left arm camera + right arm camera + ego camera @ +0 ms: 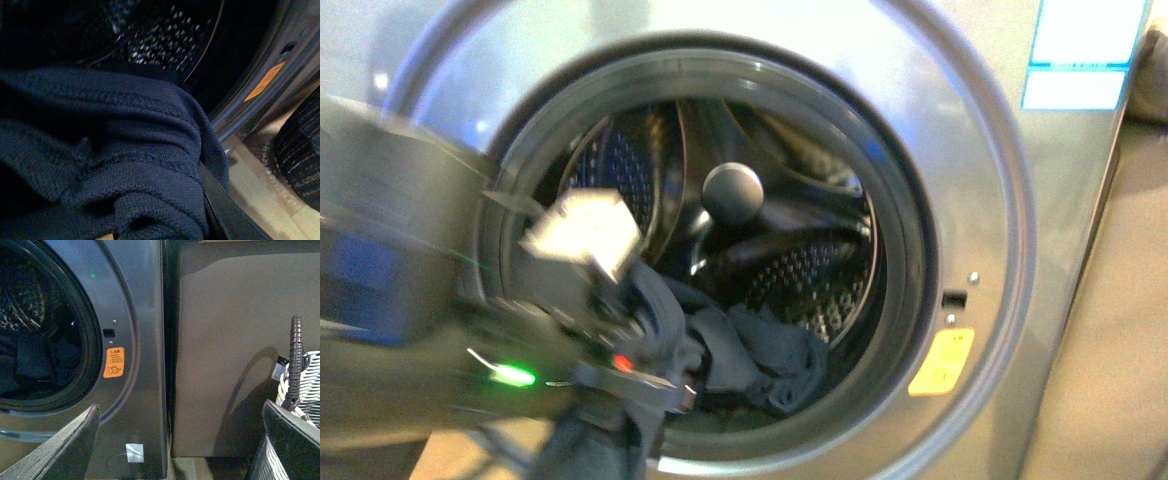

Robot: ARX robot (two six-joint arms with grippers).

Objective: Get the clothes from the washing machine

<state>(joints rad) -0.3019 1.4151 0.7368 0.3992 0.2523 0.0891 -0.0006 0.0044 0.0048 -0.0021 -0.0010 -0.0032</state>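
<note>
Bkgd: plain brown panel [225, 340] fills the upper right of the right wrist view, beside the grey washing machine [1020, 250], which takes up nearly the whole front view w/ its round mouth open. No surface here.

Step in hand, I judge: pulling a load out over the door lip. My left claw [635, 365] sits blurred at the lower left of the front view, at the mouth's bottom edge. It looks clamped on the clothes [760, 350]: navy fabric bunches at it and hangs below it. In the left wrist view the cloth [125, 150] covers much of the left and bottom, one black finger [225, 210] poking out under it. The rest of the bundle lies in the bottom of the drum [800, 280], near the front.

My right claw [181, 410] is spread wide and empty, w/ the woven basket [312, 375] at lower right of its view.

Next move probably needs a clean pull outward so trailing cloth doesn't snag the lip, then a carry to the basket.

Writing: blue-white label [1085, 50] upper right is washed out, unreadable. The yellow sticker [942, 362] has print and a pictogram, too small to read. No brand visible.
</note>
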